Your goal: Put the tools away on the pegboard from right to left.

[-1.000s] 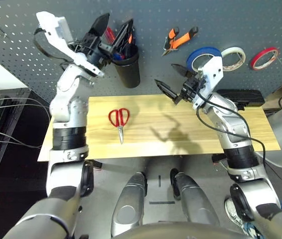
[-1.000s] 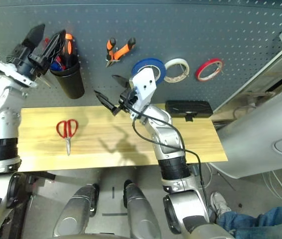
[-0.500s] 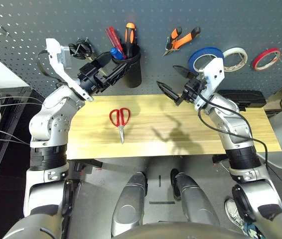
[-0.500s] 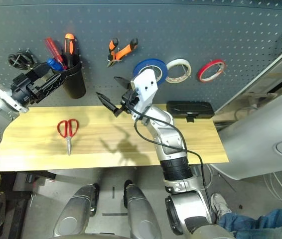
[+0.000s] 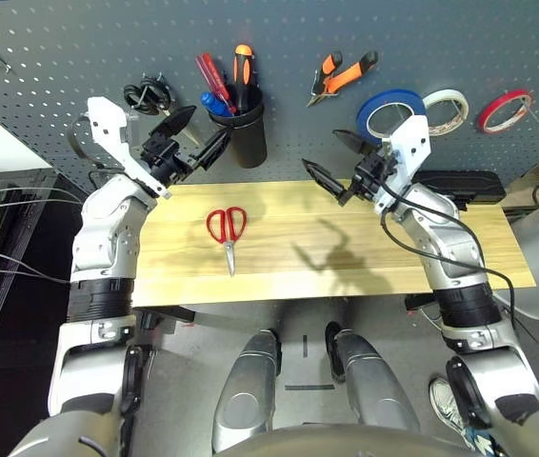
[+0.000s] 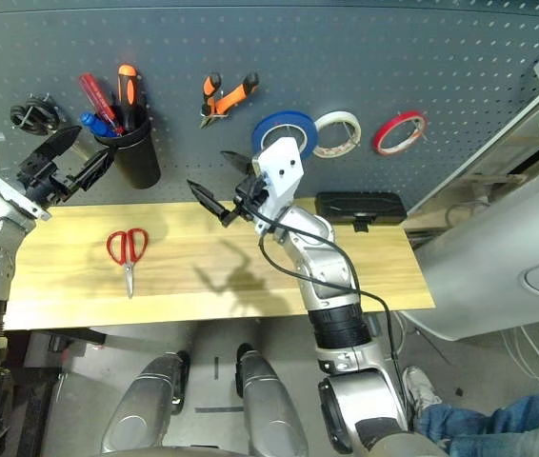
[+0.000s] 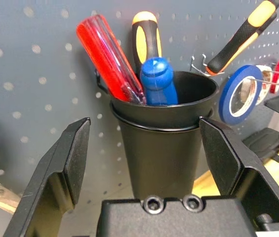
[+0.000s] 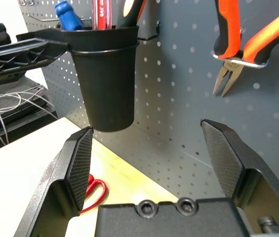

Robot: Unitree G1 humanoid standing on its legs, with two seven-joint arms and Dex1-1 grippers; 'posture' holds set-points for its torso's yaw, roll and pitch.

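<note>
The scissors [image 5: 228, 231] lie flat on the table [image 5: 460, 257], red loops toward the pegboard [image 5: 60, 67], blades toward the robot; tape [image 5: 387, 109], pliers [image 5: 344, 73] and screwdriver [image 7: 157, 81] already sit on the board; left gripper [image 5: 193, 143] is nearer, scissors below and right of it; right gripper [image 5: 334, 162] farther; both spread wide, empty.

Pale wood-grain tabletop [image 5: 346, 276] — matt perforated pegboard [image 5: 279, 133]
</note>
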